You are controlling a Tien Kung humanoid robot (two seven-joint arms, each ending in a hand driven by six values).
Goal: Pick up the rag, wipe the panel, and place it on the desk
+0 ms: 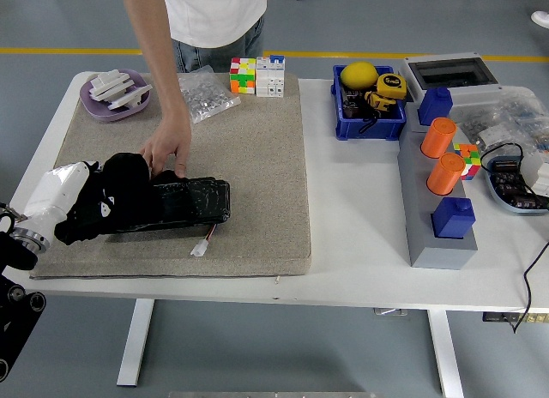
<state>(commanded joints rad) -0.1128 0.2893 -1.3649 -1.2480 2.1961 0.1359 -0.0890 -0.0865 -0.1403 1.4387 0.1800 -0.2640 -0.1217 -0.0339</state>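
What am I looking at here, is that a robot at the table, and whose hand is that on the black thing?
One picture, taken from a camera high on a humanoid robot, looking down over a white table. The robot's left hand comes in from the left. It presses a black rag onto a long black panel, which lies on a beige mat. The bare hand belongs to a person standing at the far side; it rests on the panel's far edge, seemingly steadying it. The robot's right arm is out of view. Also on the table: a purple dish, a puzzle cube, a blue bin and two orange cylinders.
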